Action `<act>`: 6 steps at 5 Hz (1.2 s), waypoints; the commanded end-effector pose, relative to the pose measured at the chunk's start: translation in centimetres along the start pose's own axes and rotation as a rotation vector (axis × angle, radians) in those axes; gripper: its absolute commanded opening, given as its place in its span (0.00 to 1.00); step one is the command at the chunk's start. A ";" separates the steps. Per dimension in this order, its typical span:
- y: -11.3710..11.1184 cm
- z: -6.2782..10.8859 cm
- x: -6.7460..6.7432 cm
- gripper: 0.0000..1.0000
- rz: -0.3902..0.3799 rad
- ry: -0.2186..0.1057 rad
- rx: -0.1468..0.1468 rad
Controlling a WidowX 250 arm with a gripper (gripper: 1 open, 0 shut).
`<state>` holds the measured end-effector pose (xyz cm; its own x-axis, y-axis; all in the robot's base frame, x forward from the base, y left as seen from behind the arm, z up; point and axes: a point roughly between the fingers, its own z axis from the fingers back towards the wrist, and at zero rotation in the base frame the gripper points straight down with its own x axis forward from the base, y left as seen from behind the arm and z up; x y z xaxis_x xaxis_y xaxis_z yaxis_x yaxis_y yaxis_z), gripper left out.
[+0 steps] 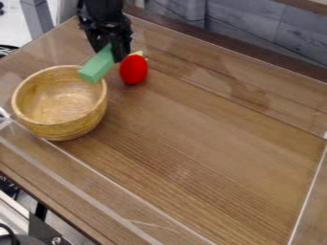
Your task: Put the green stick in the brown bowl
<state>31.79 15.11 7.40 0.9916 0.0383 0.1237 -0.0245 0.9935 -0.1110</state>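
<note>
The green stick (98, 67) hangs tilted just above the far right rim of the brown bowl (56, 101), a round light wooden bowl at the left of the table. My gripper (107, 54) points straight down and is shut on the stick's upper end, its black fingers on either side of it. The stick's lower end reaches over the bowl's rim without touching it, as far as I can tell. The bowl's inside shows nothing in it.
A round red fruit-like object (133, 68) lies on the table just right of the stick. Clear plastic walls (153, 222) fence the wooden tabletop, with a clear stand at the back left.
</note>
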 end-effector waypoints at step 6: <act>-1.9 2.6 -0.2 0.00 0.018 -0.067 0.013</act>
<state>30.52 13.12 7.77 0.9903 0.0740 0.1180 -0.0574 0.9887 -0.1383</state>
